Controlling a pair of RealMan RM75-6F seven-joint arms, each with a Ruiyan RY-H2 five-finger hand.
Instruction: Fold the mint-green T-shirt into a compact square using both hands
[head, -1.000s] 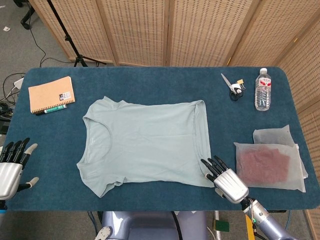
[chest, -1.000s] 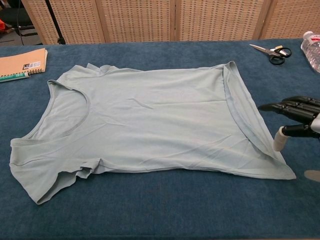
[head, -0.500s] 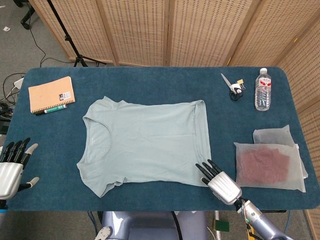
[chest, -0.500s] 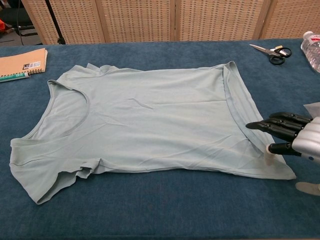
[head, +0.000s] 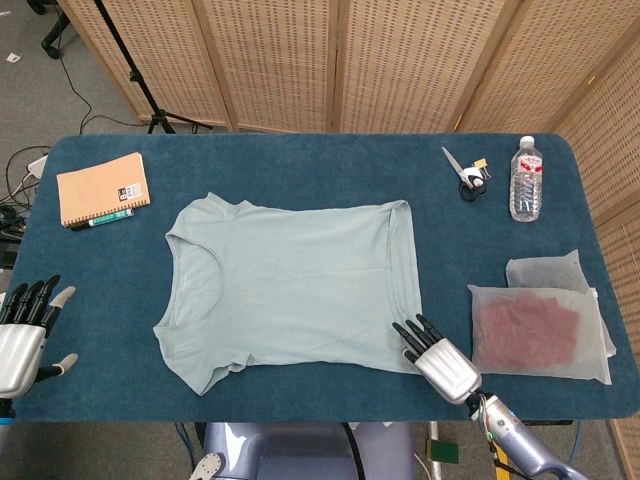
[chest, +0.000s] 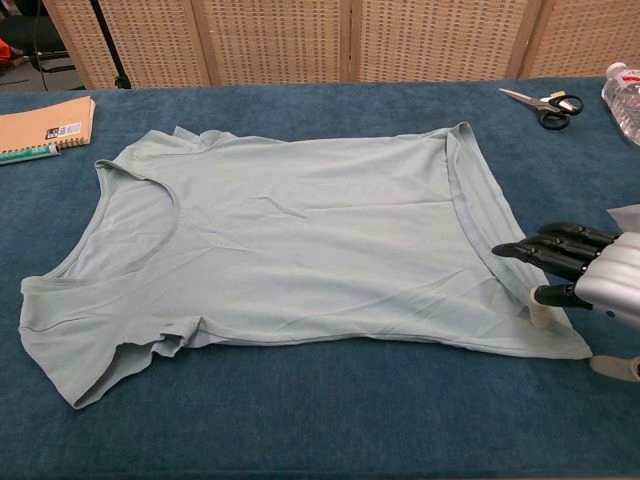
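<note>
- The mint-green T-shirt (head: 295, 282) lies flat and unfolded on the blue table (head: 300, 160), collar toward the left hand's side, hem toward the right hand's side
- The right hand (chest: 585, 272) hovers with fingers spread and nothing held, fingertips (head: 408, 330) over the hem corner nearest the robot; whether they touch the cloth I cannot tell
- The left hand (head: 25, 330) hangs open and empty at the table's left edge, well apart from the shirt's sleeve
- To do this step well, the right hand should likely pinch both layers at that corner, not just the top one, and the left hand should come in to the sleeve side so the fold lifts evenly
- Beyond the right hand sit two plastic pouches (head: 540, 325); further off, scissors (head: 466, 172) and a water bottle (head: 526, 180)
- Beyond the left hand lie a notebook (head: 100, 188) and pen; woven screens (head: 340, 60) stand behind the table
</note>
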